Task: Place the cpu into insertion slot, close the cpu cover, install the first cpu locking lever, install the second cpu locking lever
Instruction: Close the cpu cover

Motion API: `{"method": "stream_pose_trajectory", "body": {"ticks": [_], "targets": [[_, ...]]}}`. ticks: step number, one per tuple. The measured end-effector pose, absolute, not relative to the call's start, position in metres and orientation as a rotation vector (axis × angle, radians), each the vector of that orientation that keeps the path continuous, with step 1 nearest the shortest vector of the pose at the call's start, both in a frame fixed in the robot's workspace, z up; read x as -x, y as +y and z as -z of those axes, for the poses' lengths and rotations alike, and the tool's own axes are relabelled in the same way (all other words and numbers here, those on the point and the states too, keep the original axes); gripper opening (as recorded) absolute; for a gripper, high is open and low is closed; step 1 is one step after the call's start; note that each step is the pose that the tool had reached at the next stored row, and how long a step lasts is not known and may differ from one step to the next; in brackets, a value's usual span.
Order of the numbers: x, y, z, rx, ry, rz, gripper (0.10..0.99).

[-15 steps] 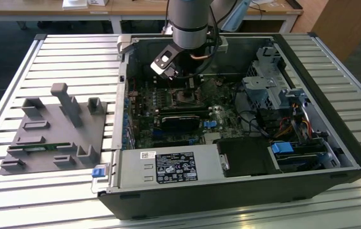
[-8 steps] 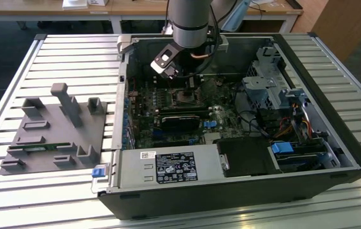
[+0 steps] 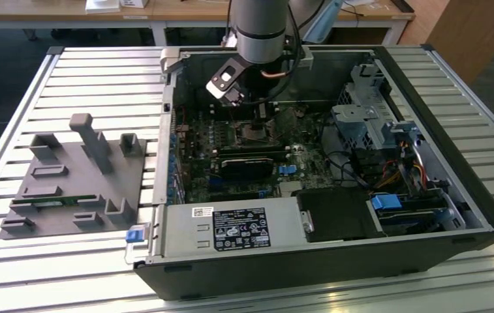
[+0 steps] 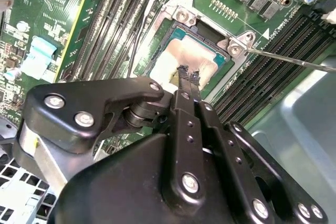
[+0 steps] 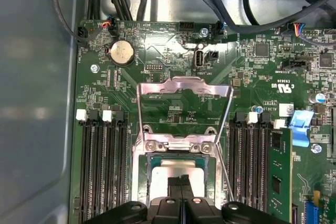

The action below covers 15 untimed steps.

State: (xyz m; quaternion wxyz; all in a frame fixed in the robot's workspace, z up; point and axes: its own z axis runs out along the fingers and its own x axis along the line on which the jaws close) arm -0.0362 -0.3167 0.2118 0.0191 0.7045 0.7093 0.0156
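Gripper: black two-finger unit on a grey arm, reaching down into an open computer case. Fingers are drawn together, with nothing seen between them. In both wrist views the tips are directly over the chip; whether they touch it I cannot tell.

Cpu: flat square with a dull silvery top carrying a pale smear. It lies level inside the socket, seated and uncovered.

Cover: thin silvery frame with a large window, hinged back and standing up from the far edge of the socket. Green board shows through the window. It is not closed.

Lever: thin bright rod, swung out from the socket corner over the memory slots and not latched. I cannot make out a second lever for certain.

Motherboard: green, mounted in the case floor. Black memory slots flank the socket on both sides, and a coin cell sits beyond the cover.

Fixture: grey moulded block with posts and pockets. It sits on the slatted table on the exterior view's left, well apart from the arm.
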Motion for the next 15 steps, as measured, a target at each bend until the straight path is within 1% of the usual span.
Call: {"method": "stream_pose_trajectory", "body": {"ticks": [4,11,15], "targets": [[0.036,-0.317,-0.218,-2.188,2.202,-0.049,0.106],[0.036,-0.317,-0.238,-2.191,2.205,-0.048,0.106],[0.036,-0.319,-0.241,-2.191,2.206,-0.049,0.106]]}}
